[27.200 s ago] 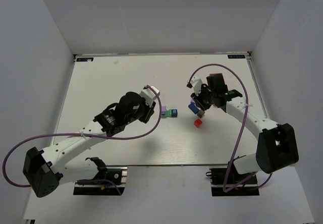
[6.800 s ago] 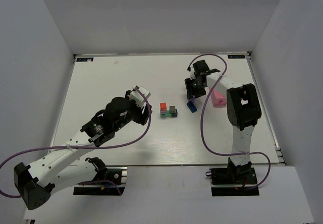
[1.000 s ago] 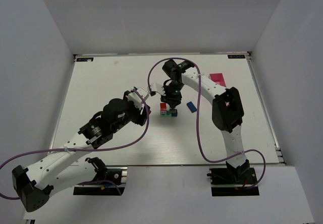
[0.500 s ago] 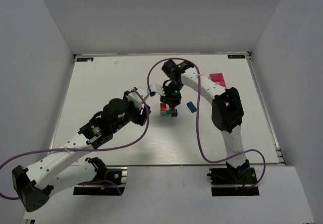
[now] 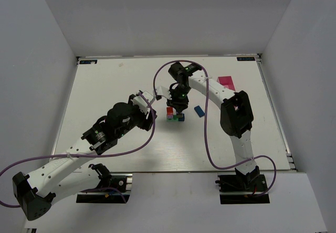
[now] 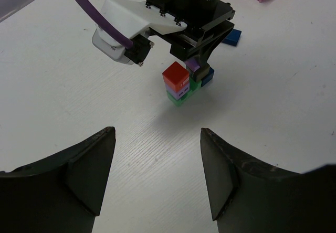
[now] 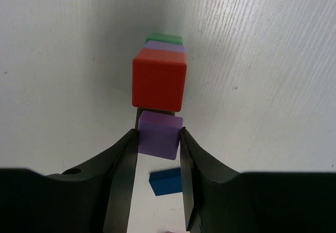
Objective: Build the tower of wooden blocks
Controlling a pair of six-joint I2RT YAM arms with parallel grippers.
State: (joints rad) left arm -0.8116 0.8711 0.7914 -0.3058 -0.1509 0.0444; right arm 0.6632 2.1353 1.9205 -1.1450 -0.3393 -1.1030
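Tower (image 5: 175,115) stands on the table (image 5: 115,81), red cube (image 7: 159,83) topmost. Your right jaws pinch a purple cube (image 7: 160,135) just beside it, not yet set down; your left jaws hang spread. One blue block (image 5: 198,110) lies loose.

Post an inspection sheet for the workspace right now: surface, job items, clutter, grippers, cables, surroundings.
Surface: white wood-grain table.
Job's things: small painted wooden cube stack, red cube topmost over purple and green; loose blue block lies apart on the right arm's side.
Clutter: pink rectangular box at the far right.
Grippers: right gripper jaws shut on a purple cube beside the red one; left gripper jaws open, empty.
Cables: purple cables loop off both arms, not touching the stack.
Surroundings: plain grey walls on three sides.
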